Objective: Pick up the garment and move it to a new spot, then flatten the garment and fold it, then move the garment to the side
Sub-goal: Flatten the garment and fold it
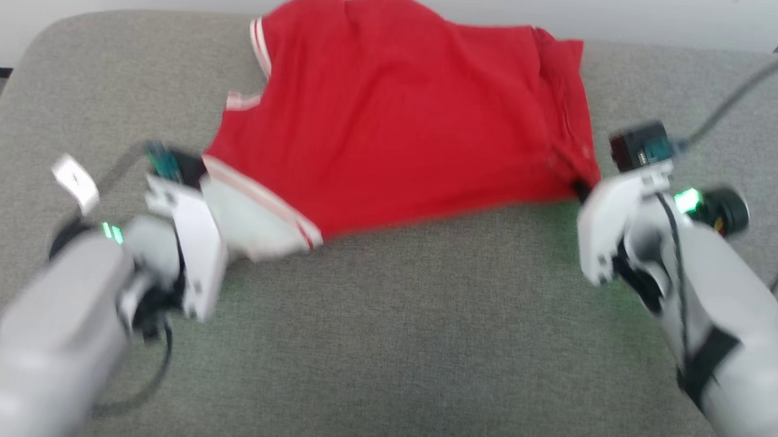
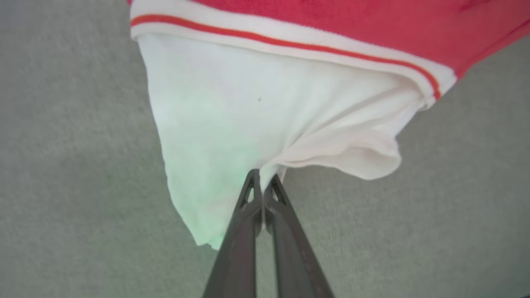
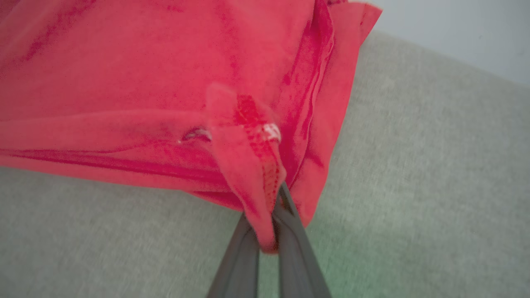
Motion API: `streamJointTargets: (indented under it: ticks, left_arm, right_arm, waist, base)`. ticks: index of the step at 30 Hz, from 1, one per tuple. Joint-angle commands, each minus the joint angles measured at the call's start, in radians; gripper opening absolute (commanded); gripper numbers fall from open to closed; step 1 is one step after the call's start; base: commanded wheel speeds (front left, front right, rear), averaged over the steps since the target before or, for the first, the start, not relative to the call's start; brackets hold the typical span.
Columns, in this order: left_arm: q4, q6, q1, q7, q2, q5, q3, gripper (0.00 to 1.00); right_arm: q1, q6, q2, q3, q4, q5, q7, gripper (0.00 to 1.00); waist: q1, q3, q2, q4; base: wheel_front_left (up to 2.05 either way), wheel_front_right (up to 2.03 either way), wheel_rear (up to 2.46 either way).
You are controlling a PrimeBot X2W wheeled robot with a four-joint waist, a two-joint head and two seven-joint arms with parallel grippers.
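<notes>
- Plainly, the shirt sits on the far half of the grey table, towards 12 o'clock in the head view, with its back edge at the table's far rim.
- The left pincer is pressed together on the loose end of the white sleeve, and the cloth bunches into folds at its tips.
- The right pincer is pinching a red hem corner, with a tongue of cloth trapped between its two fingers.
- From the left pincer the body of the shirt lies towards 1 o'clock; from the right pincer it lies towards 10 o'clock.
- The shirt's long axis runs 9 to 3 o'clock, from one pincer to the other, and its near edge is drawn between them.
- Neither arm is clearly nearer; each holds its own end, so I judge the coming move to be a shared carry or spread.
- The head view is blurred, so I cannot tell whether the near edge is clear of the table.
- Uneven pulling could twist the cloth or slip the sleeve free.
</notes>
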Motion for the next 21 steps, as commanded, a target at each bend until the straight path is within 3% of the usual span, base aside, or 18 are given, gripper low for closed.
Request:
streamJointTargets:
  ticks: [1, 5, 11, 15, 21]
  left_arm:
    - [-0.077, 0.034, 0.072, 0.028, 0.028, -0.019, -0.001, 0.00]
    - [-0.334, 0.145, 0.248, 0.090, 0.109, -0.059, 0.006, 0.00]
    - [-0.643, 0.299, 0.464, 0.147, 0.231, -0.102, 0.018, 0.00]
    - [-0.799, 0.374, 0.576, 0.169, 0.293, -0.139, 0.025, 0.00]
    - [-0.894, 0.412, 0.618, 0.196, 0.343, -0.154, 0.035, 0.00]
  right_arm:
    - [0.063, -0.006, -0.040, 0.022, -0.063, 0.048, 0.032, 0.00]
    - [0.212, -0.006, -0.161, 0.068, -0.279, 0.147, 0.120, 0.00]
    - [0.458, -0.006, -0.284, 0.035, -0.573, 0.214, 0.277, 0.00]
    - [0.660, -0.006, -0.327, -0.039, -0.779, 0.233, 0.412, 0.00]
    - [0.831, -0.005, -0.313, -0.149, -0.971, 0.229, 0.509, 0.00]
  waist:
    - [0.0000, -0.010, -0.0001, 0.006]
    - [0.0000, -0.022, -0.0001, 0.011]
    - [0.0000, -0.039, -0.0001, 0.012]
    - [0.0000, -0.047, -0.0001, 0.012]
    - [0.0000, -0.047, -0.0001, 0.009]
  base:
    - [0.00, 0.00, 0.00]
    - [0.00, 0.00, 0.00]
    - [0.00, 0.00, 0.00]
    - [0.00, 0.00, 0.00]
    - [0.00, 0.00, 0.00]
